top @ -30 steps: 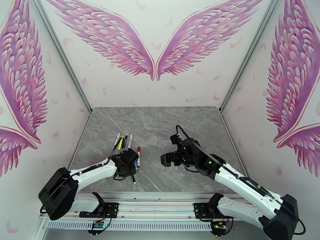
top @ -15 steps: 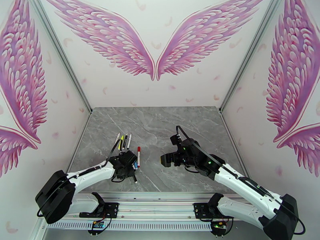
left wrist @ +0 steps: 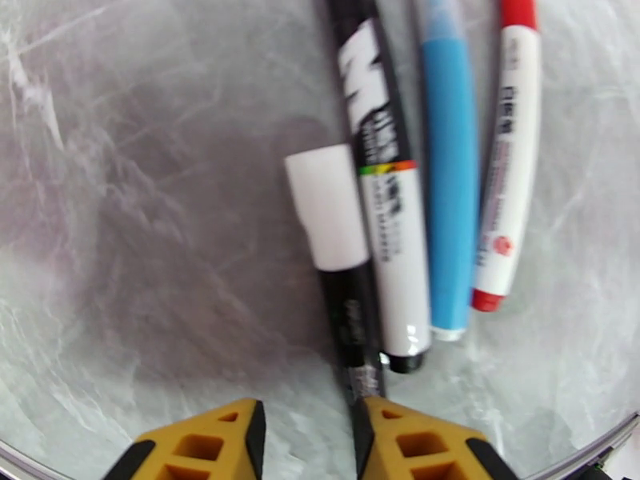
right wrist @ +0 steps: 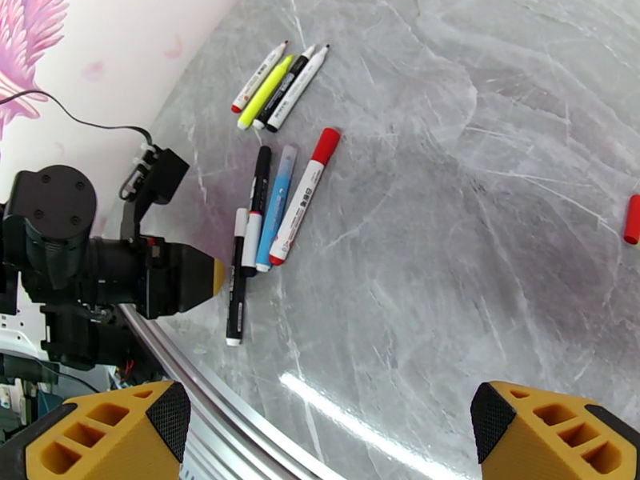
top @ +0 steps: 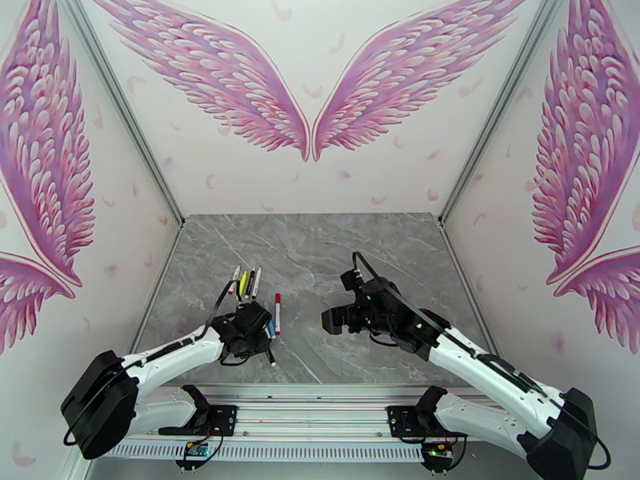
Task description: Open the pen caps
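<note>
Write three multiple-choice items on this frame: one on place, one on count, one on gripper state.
1. Where does the red-capped pen lie?
A) beside the blue pen
B) in the far group of pens
C) in a gripper

2. How many pens are in the far group, counting the yellow highlighter?
A) two
B) four
C) six

3. The right gripper is:
A) shut on a pen
B) shut on a cap
C) open and empty

Answers:
1 A: it lies alongside the blue pen in the near group.
2 B: the right wrist view shows four pens side by side there.
3 C: its fingers stand wide apart with nothing between them.
</note>
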